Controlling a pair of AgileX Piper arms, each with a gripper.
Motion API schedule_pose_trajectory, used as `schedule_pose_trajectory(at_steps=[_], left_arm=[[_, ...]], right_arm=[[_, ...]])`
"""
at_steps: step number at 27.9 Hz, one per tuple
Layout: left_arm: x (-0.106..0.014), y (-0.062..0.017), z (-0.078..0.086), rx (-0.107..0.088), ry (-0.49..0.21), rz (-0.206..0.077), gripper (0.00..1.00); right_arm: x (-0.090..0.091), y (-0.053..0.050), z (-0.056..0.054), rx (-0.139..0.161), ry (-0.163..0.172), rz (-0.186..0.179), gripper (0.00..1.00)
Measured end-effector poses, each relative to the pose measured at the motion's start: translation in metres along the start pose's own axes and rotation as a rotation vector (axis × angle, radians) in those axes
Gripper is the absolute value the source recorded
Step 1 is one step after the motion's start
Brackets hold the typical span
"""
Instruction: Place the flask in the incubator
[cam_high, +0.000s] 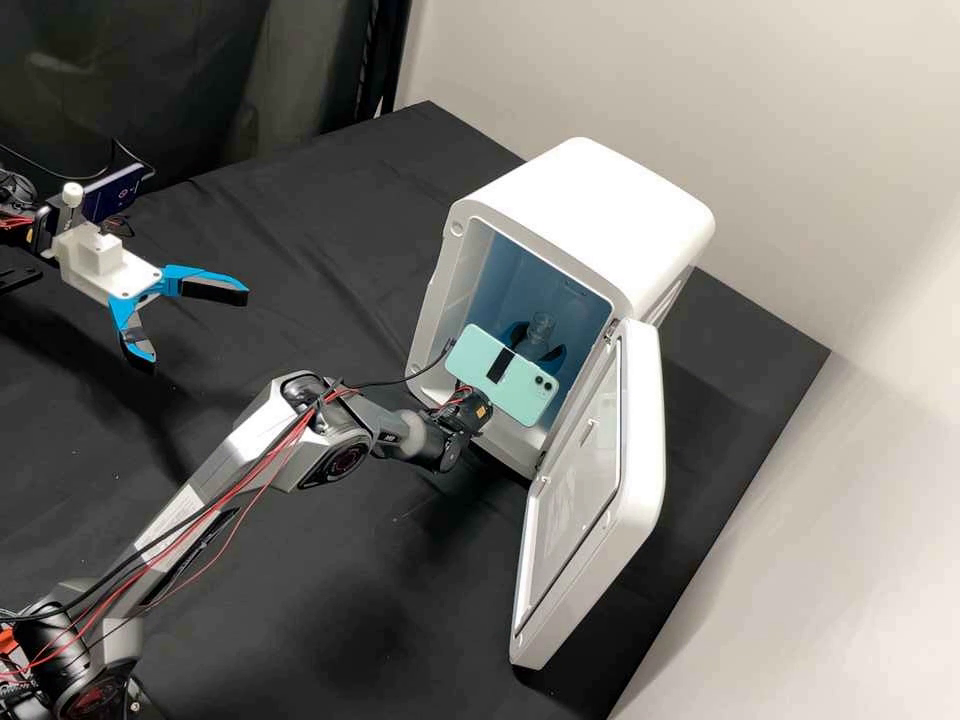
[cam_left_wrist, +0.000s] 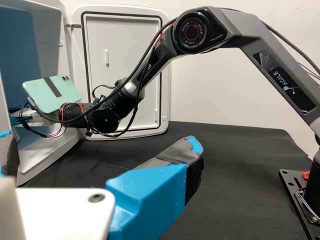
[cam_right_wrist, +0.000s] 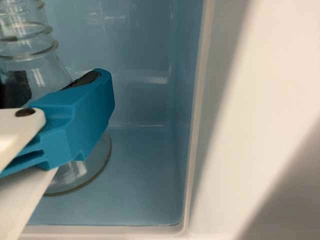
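Note:
The white incubator (cam_high: 600, 200) stands on the black bench with its door (cam_high: 590, 480) swung open toward the front. A clear glass flask (cam_high: 541, 326) stands upright on the blue floor inside it (cam_right_wrist: 145, 170). My right gripper (cam_high: 538, 345) is inside the chamber, open around the flask (cam_right_wrist: 37, 65) with one blue finger (cam_right_wrist: 75, 120) beside it; the other finger is mostly hidden. A mint-green phone (cam_high: 500, 372) on that wrist covers part of the opening. My left gripper (cam_high: 180, 305) hangs open and empty over the bench far to the left.
The right arm (cam_left_wrist: 210, 30) stretches across the middle of the bench into the incubator (cam_left_wrist: 50, 30). The open door (cam_left_wrist: 125, 75) stands beside that arm. A light wall runs behind and to the right of the bench.

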Motion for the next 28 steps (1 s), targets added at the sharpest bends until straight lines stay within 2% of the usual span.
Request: schedule_pose_trajectory(at_steps=[13,14,28], left_arm=[[0.0,0.0,0.0,0.0,0.0,0.0,1.0],[0.0,0.0,0.0,0.0,0.0,0.0,1.0],[0.0,0.0,0.0,0.0,0.0,0.0,1.0]], right_arm=[[0.0,0.0,0.0,0.0,0.0,0.0,0.0],[0.0,0.0,0.0,0.0,0.0,0.0,1.0],[0.0,-0.0004,-0.0003,-0.005,0.003,-0.004,1.0]])
